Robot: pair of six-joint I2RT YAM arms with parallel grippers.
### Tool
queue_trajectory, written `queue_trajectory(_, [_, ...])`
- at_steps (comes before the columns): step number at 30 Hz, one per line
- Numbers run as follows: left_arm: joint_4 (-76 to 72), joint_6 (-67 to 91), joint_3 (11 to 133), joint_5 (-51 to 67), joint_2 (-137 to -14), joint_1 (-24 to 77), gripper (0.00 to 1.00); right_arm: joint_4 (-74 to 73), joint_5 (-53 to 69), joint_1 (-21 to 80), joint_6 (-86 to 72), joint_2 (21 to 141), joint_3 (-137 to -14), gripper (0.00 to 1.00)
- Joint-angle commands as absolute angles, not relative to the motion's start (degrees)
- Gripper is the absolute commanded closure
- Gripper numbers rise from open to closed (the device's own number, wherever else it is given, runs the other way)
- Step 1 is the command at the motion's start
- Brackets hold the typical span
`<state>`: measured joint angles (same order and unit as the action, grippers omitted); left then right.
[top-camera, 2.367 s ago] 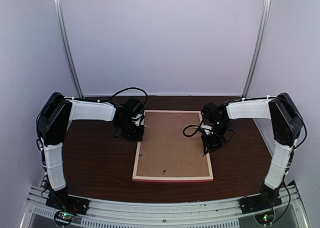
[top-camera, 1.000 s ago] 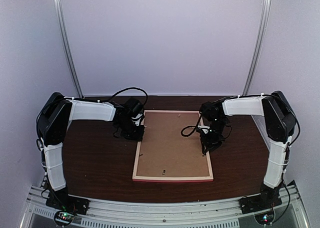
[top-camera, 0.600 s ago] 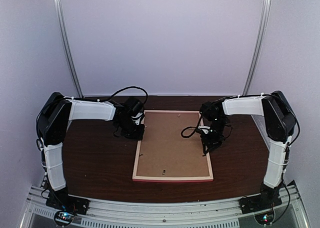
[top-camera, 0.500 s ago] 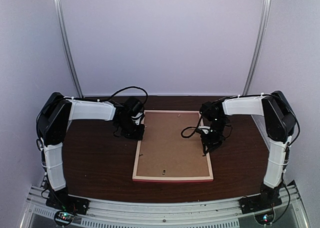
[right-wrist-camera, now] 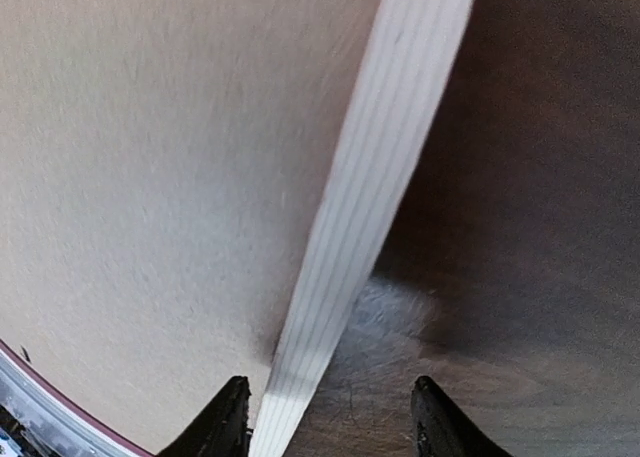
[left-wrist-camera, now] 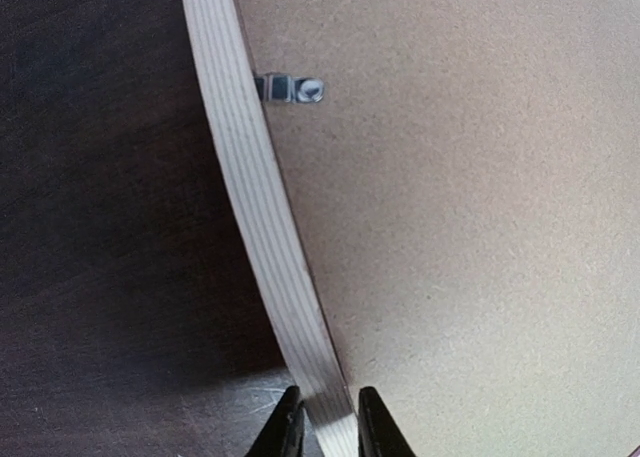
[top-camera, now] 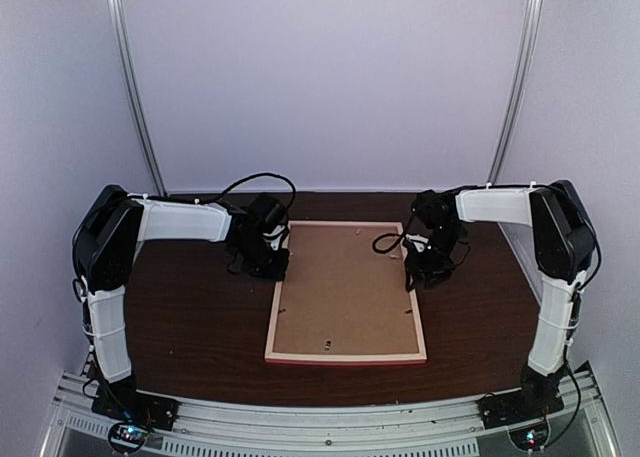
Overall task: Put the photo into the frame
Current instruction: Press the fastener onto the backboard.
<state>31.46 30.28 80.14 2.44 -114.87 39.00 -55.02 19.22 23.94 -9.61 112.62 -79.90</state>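
The frame (left-wrist-camera: 255, 207) showed a pale wood back rail, matt and smooth, with fine straight grain. The backing board (top-camera: 345, 287) was brown fibreboard, matt and finely speckled, and a small shiny metal clip (left-wrist-camera: 290, 88) sat at its edge. The surface (top-camera: 200, 327) looked like dark wood with a dull sheen. The left pincer (left-wrist-camera: 323, 422) and right pincer (right-wrist-camera: 330, 417) had smooth black plastic fingers.

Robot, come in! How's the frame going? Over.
Left gripper clamped on frame, left rail. Right gripper open astride right rail. Frame face down, board showing, photo unseen. Nothing blocking.
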Motion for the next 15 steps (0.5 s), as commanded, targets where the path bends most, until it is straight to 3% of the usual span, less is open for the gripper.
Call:
queue_trajectory(1, [30.5,29.3,81.6,2.7,-115.3,39.1,0.81,-48.4,17.4,21.8,-13.6,113.2,-82.7,0.43])
queue_trajectory(15, [31.1,29.3,81.4,2.0,-116.4,39.1,0.85,-44.9,16.0,21.1,-13.9,123.6,-95.0,0.42])
